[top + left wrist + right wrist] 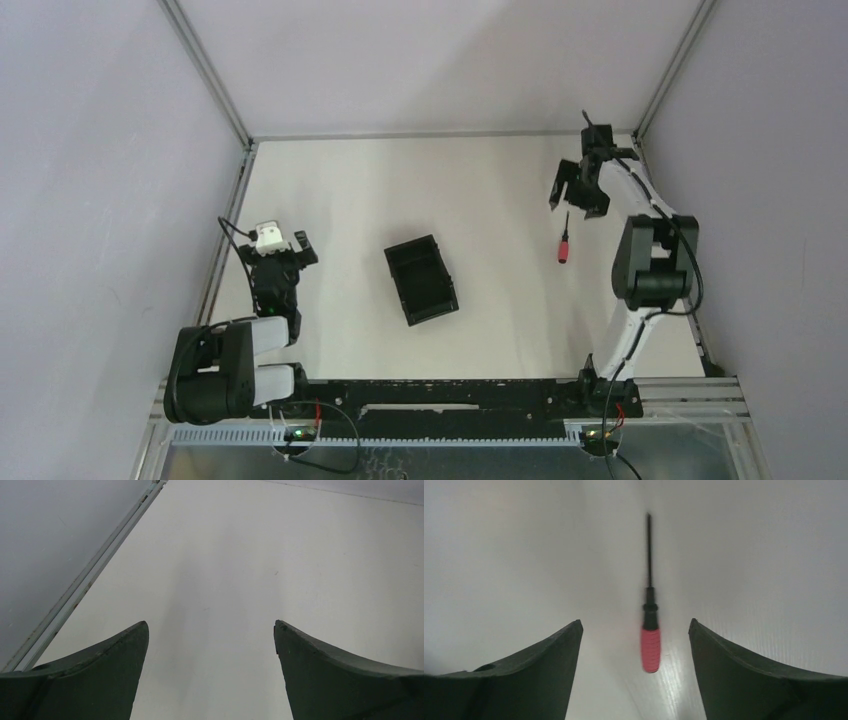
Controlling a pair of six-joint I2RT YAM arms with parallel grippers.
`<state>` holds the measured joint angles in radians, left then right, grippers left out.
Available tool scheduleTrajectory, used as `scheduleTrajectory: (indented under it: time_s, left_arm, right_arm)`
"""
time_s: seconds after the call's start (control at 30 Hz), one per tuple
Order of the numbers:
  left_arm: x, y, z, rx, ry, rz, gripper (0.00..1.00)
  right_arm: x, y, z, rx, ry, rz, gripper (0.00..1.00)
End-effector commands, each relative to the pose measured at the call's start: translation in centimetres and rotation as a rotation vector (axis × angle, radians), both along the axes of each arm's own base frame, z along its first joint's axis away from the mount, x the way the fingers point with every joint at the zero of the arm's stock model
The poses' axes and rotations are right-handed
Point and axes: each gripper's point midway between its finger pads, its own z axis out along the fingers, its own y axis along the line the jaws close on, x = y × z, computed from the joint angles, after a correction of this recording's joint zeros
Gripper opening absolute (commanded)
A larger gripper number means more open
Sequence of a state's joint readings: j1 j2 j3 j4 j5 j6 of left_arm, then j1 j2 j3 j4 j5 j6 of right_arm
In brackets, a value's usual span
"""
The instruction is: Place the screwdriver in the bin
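Note:
The screwdriver [564, 243] lies on the white table at the right, its red handle toward the near edge and its thin black shaft pointing away. In the right wrist view the screwdriver [650, 647] lies on the table between my fingers, untouched. My right gripper [577, 198] hovers just beyond it, open and empty; it also shows in the right wrist view [635, 625]. The black bin [421, 280] sits empty at mid-table, left of the screwdriver. My left gripper [280, 248] is open and empty at the left, far from both, and sees only bare table in the left wrist view [211, 625].
Metal frame rails [228, 240] run along the table's left, back and right edges, with grey walls behind them. The left rail [85, 582] shows close beside my left gripper. A black bar [440, 392] spans the near edge between the arm bases.

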<state>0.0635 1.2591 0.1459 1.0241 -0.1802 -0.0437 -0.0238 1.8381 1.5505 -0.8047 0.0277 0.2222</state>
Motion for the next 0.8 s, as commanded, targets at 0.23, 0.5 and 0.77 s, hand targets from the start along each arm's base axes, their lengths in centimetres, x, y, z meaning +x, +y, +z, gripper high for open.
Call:
scheduleTrajectory:
  time_s: [0.23, 0.5, 0.77]
  left_arm:
    - [1.3, 0.0, 2.8, 0.022, -0.078, -0.003, 1.00]
    - [1.3, 0.0, 2.8, 0.022, -0.079, -0.003, 1.00]
    - [1.3, 0.0, 2.8, 0.022, -0.078, -0.003, 1.00]
  right_arm:
    - [-3.3, -1.1, -11.0, 0.005, 0.278, 0.020, 0.64]
    - [-3.4, -1.1, -9.5, -0.033, 0.297, 0.070, 0.00]
    - [-5.6, -0.5, 2.3, -0.057, 0.314, 0.071, 0.00]
